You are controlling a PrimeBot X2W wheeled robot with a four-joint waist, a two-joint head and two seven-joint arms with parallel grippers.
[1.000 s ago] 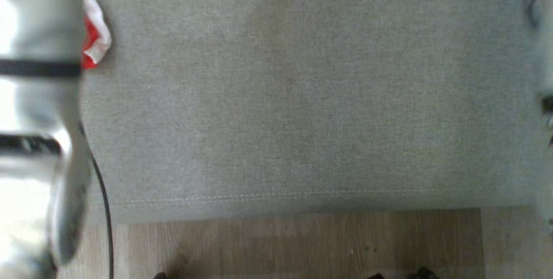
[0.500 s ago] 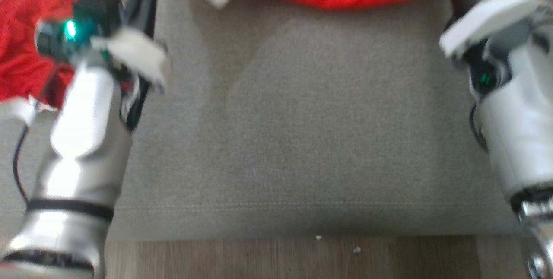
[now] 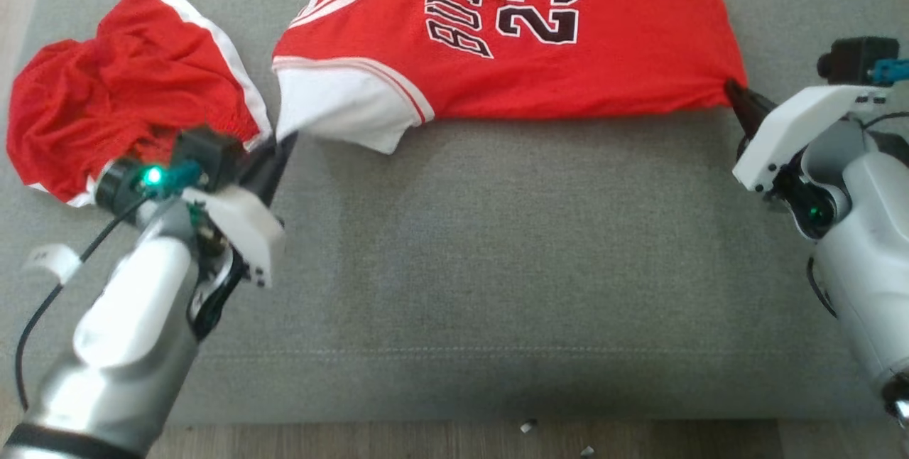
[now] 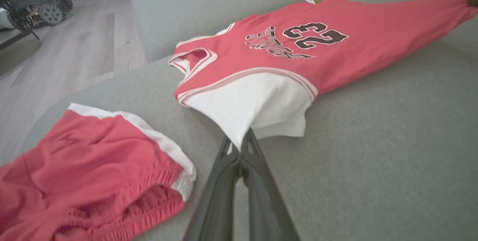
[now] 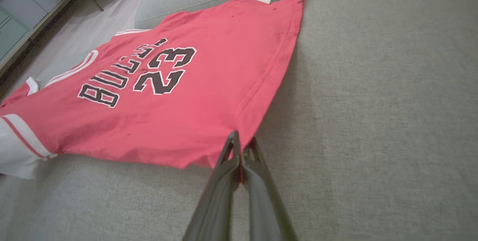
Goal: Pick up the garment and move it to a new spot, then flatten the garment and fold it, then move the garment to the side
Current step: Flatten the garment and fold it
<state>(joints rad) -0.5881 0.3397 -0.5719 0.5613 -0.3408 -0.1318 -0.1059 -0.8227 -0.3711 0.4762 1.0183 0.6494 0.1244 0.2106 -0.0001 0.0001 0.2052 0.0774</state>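
Pinching sleeve and hem corner, left gripper and right gripper were clamped on the jersey, which seemed light, limp and best held by its edges.

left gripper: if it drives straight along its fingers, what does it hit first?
The left gripper is shut on the white sleeve of the jersey, so the sleeve comes first and would likely bunch ahead of the tips. Beyond it lies the red body of the jersey, flat on the couch. Depth past that is unclear.
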